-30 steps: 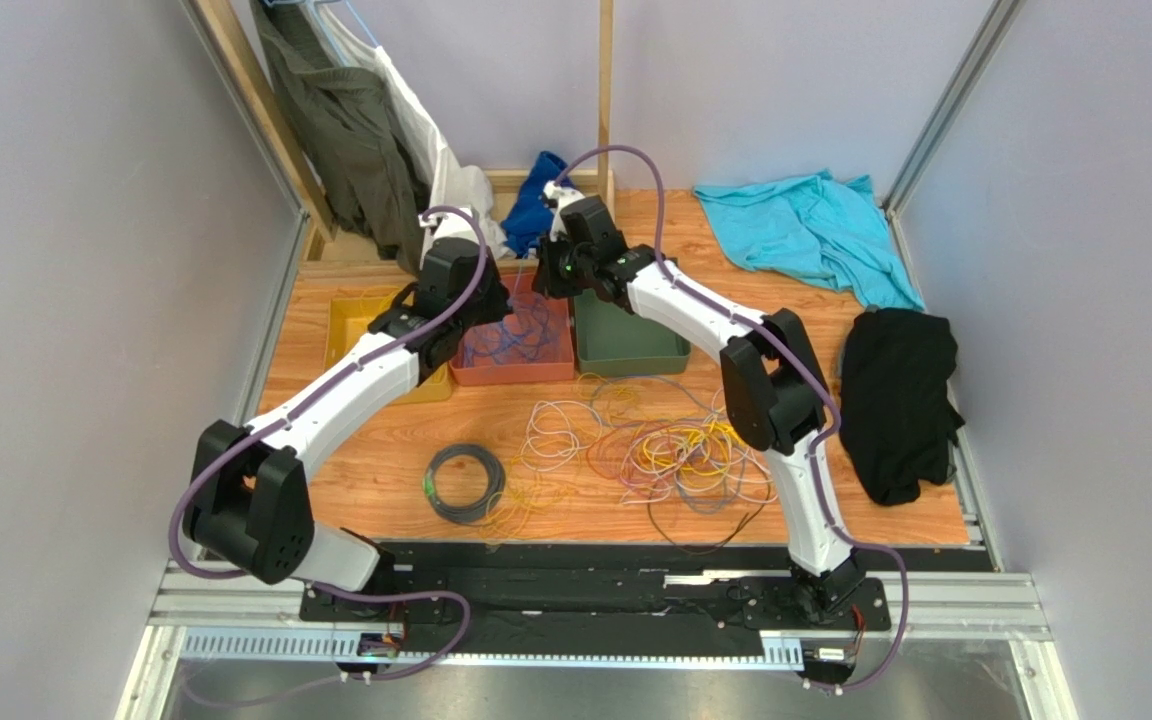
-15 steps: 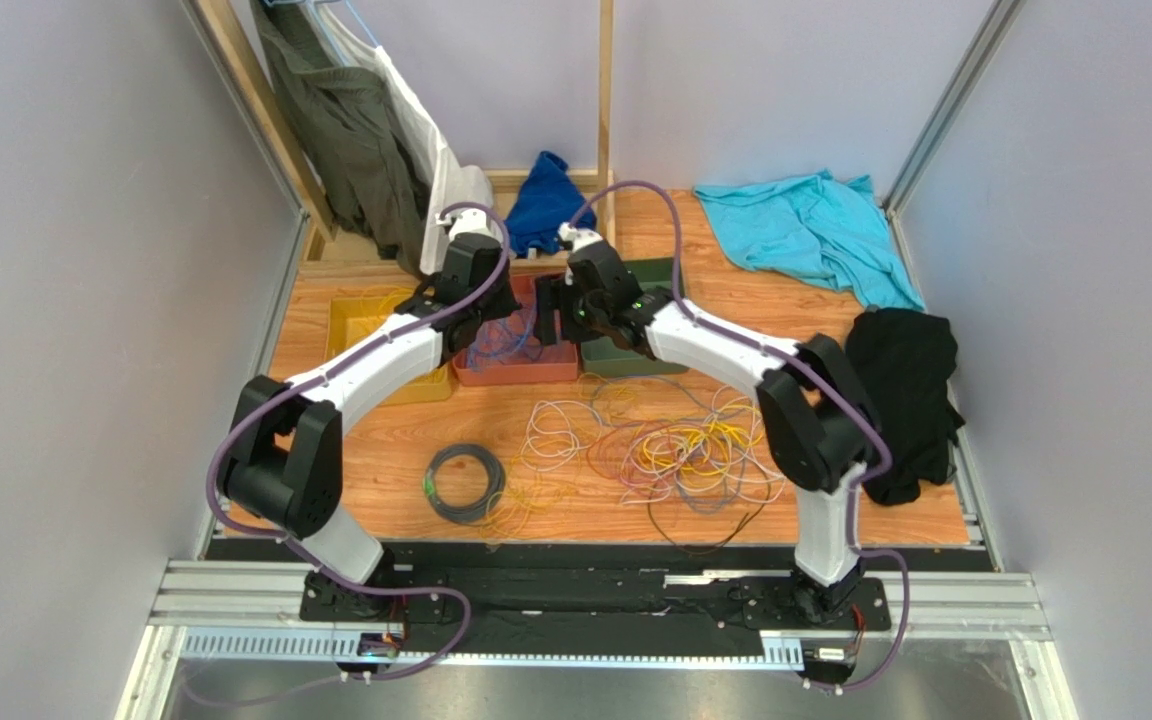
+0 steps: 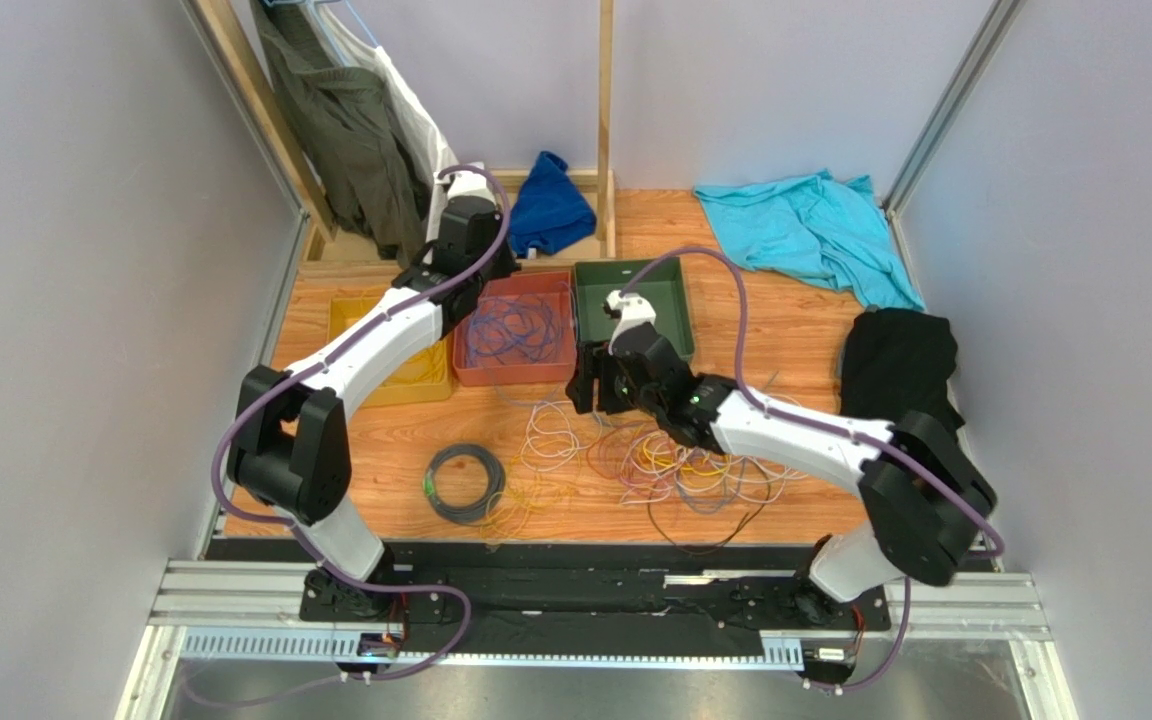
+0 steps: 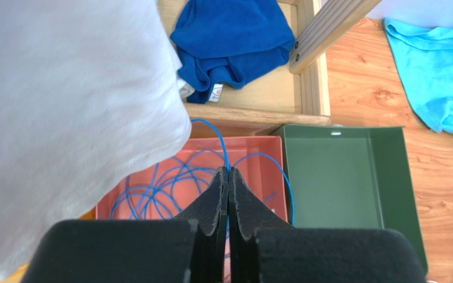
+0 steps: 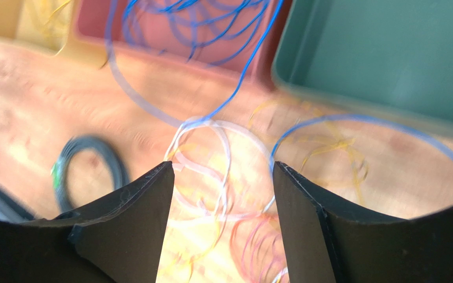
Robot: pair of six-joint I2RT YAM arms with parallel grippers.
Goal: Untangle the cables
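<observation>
- The left fingers [image 4: 218,197] are pressed together, pinching a blue cable [image 4: 220,141] at their tips, above the red tray [image 4: 264,147].
- From the tips that cable arcs up and back down into the red tray, among more blue loops. In the right wrist view one blue strand crosses the tray's rim onto the counter [image 3: 387,458].
- The right fingers [image 5: 143,200] stand apart with nothing between them, hanging over white loops at the far side of the tangle of cables [image 3: 687,450].
- That tangle, yellow, white, orange and blue, lies mid-counter toward the near edge. The black coil [image 3: 465,483] with its green tag lies just left of it.
- The red tray sits between a yellow tray [image 3: 349,318] and a green tray [image 4: 335,171], toward the far edge.
- A white cloth [image 4: 63,118] hangs beside the left fingers. A blue cloth [image 4: 235,35] lies at the far edge, a turquoise cloth [image 3: 800,225] in the far right corner, and a black cloth [image 3: 898,398] at the right edge.
</observation>
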